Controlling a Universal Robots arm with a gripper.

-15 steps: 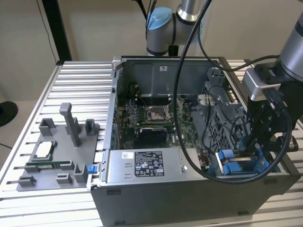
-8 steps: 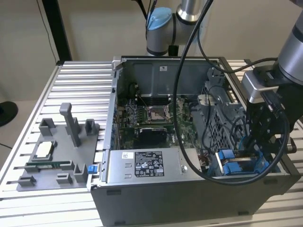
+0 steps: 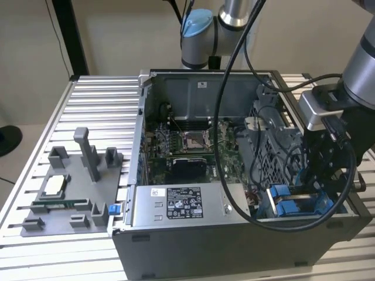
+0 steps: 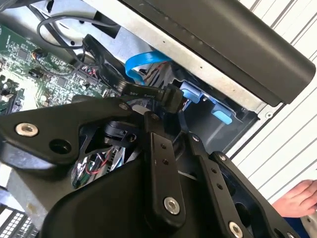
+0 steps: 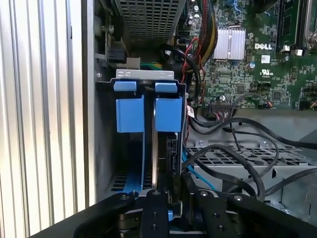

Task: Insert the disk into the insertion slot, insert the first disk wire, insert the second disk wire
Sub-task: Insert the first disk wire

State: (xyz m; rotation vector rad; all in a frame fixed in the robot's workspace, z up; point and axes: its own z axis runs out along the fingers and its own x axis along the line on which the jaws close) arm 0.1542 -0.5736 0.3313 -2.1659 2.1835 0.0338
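- Slatted table bore the open case.
- Blue-framed disk sat in the insertion slot; gripper clamped a wire connector.
- Step 2 of 3 seemingly in hand; seating demanded square alignment.

Plain beige wall is seen behind, evenly lit. A black upright post is set before it. A slatted aluminium table is placed below. Pale floor and a dark round base are seen at the exterior view's left.

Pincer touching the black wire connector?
Cannot tell. In the second wrist view the black wire connector sits right at the pincer tip, but the pincer's own links hide where they would meet.
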